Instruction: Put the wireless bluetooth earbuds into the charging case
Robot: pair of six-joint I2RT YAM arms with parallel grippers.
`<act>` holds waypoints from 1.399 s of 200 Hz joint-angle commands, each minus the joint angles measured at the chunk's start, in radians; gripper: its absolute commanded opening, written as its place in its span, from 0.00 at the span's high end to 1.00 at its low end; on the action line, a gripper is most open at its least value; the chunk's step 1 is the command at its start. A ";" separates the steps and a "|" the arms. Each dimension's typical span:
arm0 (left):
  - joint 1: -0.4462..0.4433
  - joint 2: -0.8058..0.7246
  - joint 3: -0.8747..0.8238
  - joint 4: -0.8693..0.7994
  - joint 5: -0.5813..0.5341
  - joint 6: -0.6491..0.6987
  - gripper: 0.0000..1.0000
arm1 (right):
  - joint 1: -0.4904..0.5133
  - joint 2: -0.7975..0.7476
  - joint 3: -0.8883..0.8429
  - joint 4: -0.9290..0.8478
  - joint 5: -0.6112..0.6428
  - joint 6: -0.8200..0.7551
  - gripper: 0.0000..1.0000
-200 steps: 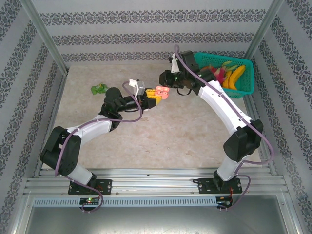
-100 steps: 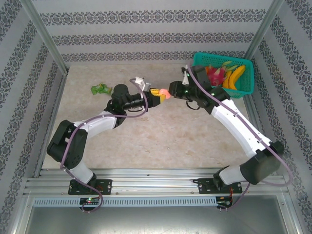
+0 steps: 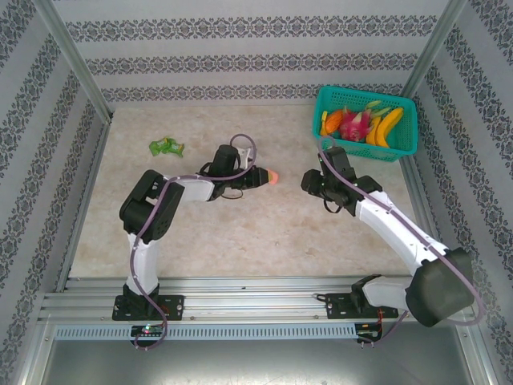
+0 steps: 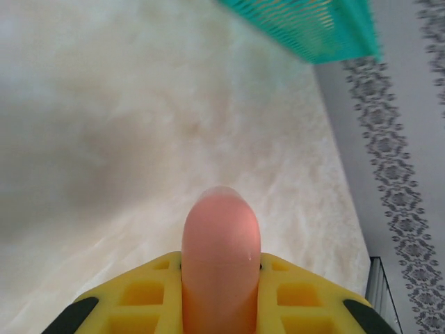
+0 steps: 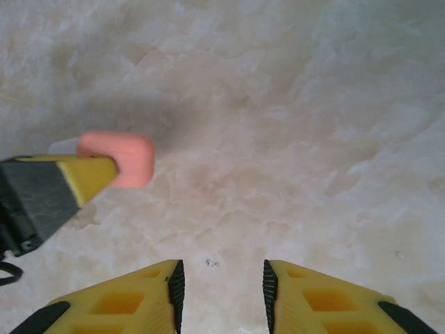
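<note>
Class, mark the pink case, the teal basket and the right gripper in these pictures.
pink case [image 5: 115, 158], right wrist view, its rounded free end.
teal basket [image 3: 357, 148], top view, its near wall.
right gripper [image 5: 222, 271], right wrist view, midway between its fingertips.

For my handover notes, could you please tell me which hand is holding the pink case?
The left hand, shut on the pink case; the right hand is open and empty.

I see a salmon-pink case [image 4: 221, 236] between the yellow fingers [image 4: 142, 296] of the left gripper [image 4: 221, 263], and the right gripper [image 5: 222, 278] shows the same yellow, edged in black. The table [image 3: 264, 233] is cream with faint marbling, and the walls [image 3: 240, 48] carry grey-and-white ornamental stripes. The basket [image 3: 377, 152] is teal, with yellow bananas [image 3: 386, 127] and a magenta fruit [image 3: 353, 124].
</note>
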 commanded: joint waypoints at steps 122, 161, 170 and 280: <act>0.008 -0.147 0.139 -0.562 -0.255 0.160 0.00 | -0.077 -0.116 0.046 -0.010 0.016 -0.036 0.02; 0.035 -0.381 0.162 -0.770 -0.467 0.340 0.00 | -0.155 -0.116 0.056 -0.013 0.159 -0.150 0.02; 0.045 -0.456 0.120 -0.751 -0.526 0.394 0.00 | -0.155 -0.112 0.025 0.034 0.264 -0.211 0.02; 0.402 -0.997 -0.649 -0.038 -0.724 0.776 0.00 | -0.219 0.126 -0.416 1.017 0.404 -0.684 0.02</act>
